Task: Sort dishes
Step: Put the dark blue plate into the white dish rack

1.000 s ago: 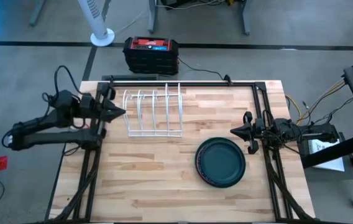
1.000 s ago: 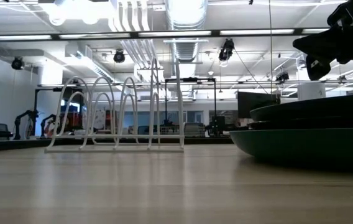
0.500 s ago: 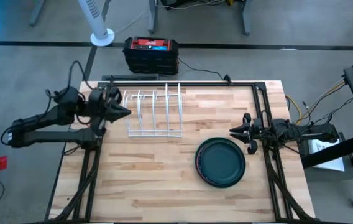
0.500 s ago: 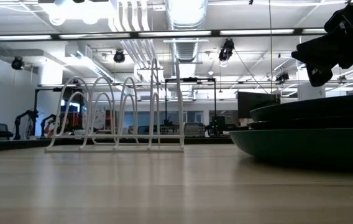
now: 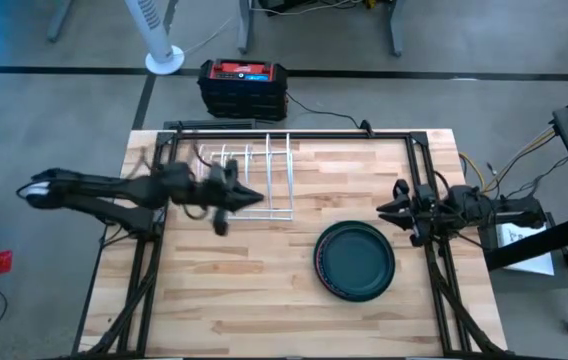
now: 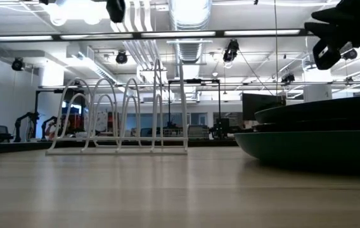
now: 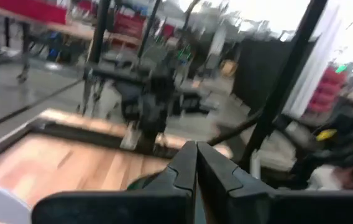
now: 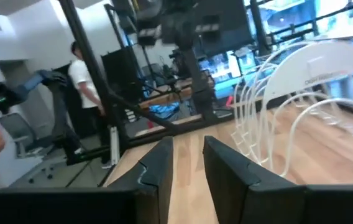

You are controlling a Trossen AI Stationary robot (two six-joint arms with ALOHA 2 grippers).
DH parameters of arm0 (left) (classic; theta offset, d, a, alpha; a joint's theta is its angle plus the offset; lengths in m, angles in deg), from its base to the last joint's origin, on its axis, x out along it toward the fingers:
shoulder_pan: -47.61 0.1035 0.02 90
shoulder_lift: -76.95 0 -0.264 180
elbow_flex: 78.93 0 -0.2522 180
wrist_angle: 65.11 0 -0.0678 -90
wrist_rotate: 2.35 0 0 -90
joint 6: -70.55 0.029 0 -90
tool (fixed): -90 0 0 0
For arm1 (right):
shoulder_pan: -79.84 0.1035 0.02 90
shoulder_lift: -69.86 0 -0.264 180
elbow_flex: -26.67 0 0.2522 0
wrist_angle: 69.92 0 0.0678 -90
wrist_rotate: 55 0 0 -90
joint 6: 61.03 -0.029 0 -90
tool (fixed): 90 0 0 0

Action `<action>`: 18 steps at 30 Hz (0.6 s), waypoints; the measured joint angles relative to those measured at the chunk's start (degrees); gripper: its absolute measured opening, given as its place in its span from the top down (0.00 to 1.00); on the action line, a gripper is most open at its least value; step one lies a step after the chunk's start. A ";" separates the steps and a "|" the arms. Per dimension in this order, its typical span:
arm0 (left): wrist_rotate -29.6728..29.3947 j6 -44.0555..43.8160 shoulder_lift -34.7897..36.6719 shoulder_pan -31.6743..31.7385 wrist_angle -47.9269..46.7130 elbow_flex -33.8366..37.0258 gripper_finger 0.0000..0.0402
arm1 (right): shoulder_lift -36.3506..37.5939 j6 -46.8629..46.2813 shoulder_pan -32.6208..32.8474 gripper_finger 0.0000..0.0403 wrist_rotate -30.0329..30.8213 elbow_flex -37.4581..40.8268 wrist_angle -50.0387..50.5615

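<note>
High view: a light wooden table [image 5: 264,290] with a dark metal frame fills the middle of the frame. A stack of round dark teal plates [image 5: 355,260] is seen right of centre, lying flat on the wood. A white wire rack [image 5: 249,180] stands above and left of the stack, its loops upright and holding nothing. The left gripper [image 5: 256,196] is stretched in from the left edge and is blurred over the rack's lower side; its fingers are pressed shut on nothing. The right gripper [image 5: 383,209] hangs at the table's right edge, just above and right of the plates, apart from them. A black and red box [image 5: 243,86] and a white fan base [image 5: 164,61] are seen on the grey floor at the top.

Low view: the plates [image 6: 313,136] are cut off at the right edge; only dark stacked rims can be made out. The rack [image 6: 120,117] stands left of centre. The right gripper [image 6: 326,54] shows dark at upper right, above the plates.

Left wrist view: the closed fingers [image 7: 186,168] meet at a point; the rest is blurred.

Right wrist view: the fingers [image 8: 161,168] are slightly parted, with nothing between them. The rack [image 8: 301,93] lies to the right, and a person [image 8: 86,87] stands at upper left beyond the table
</note>
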 joint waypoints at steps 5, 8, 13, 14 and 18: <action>-12.88 2.74 -10.52 -6.02 -0.76 -4.54 1.00 | -4.07 -0.96 -0.02 0.89 6.23 -6.16 9.85; -16.58 3.16 -16.54 -8.12 -0.70 -8.10 1.00 | -8.32 -4.42 -0.01 0.94 7.97 -9.73 17.67; -15.60 -2.16 -26.89 -8.81 -4.00 -13.99 1.00 | -18.09 -10.45 0.00 0.99 7.00 -14.69 29.56; -14.54 -3.38 -28.80 -8.73 -5.87 -15.13 1.00 | -20.13 -10.76 0.00 0.99 5.96 -15.64 31.21; -13.15 -6.51 -35.87 -8.67 -13.28 -20.66 1.00 | -28.32 -12.39 0.77 1.00 2.75 -19.11 36.17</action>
